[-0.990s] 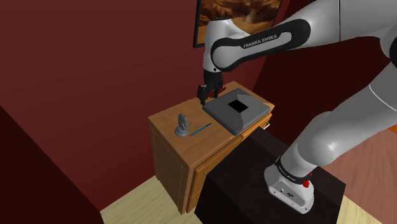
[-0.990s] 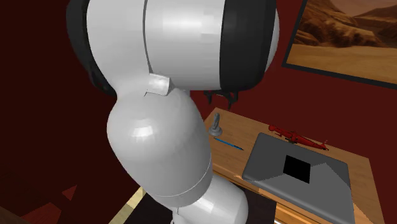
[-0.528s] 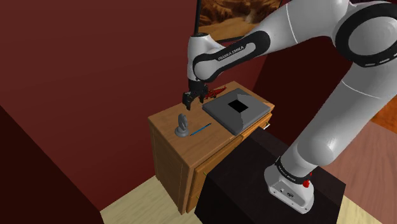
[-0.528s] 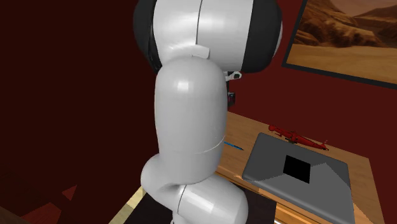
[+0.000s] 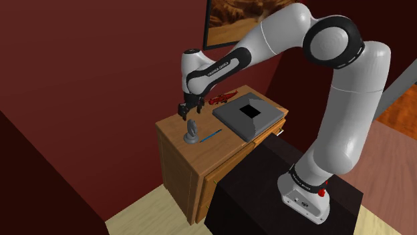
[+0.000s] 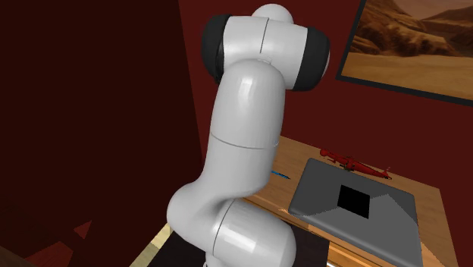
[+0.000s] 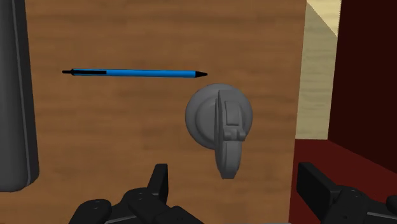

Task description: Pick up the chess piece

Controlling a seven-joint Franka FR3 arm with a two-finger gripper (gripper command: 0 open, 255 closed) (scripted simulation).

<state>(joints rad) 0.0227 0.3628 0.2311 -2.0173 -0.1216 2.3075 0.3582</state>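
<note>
One grey knight-shaped chess piece (image 5: 192, 132) (image 7: 221, 124) stands upright on the brown wooden cabinet (image 5: 179, 163), near one edge of its top. The black two-finger gripper (image 5: 185, 114) (image 7: 236, 186) hovers just above the piece, fingers spread wide, grasping nothing. Also on the cabinet's top are one slim blue pen (image 5: 212, 135) (image 7: 133, 73) just beside the piece, one flat grey slab with a black square (image 5: 250, 115) (image 6: 356, 208) across the other half, and one red tool (image 5: 222, 98) (image 6: 352, 161) along the rear edge. One framed desert picture (image 6: 413, 42) hangs above the cabinet on a dark red wall (image 5: 100, 73); pale plank floor (image 5: 144, 213) lies at the cabinet's foot
</note>
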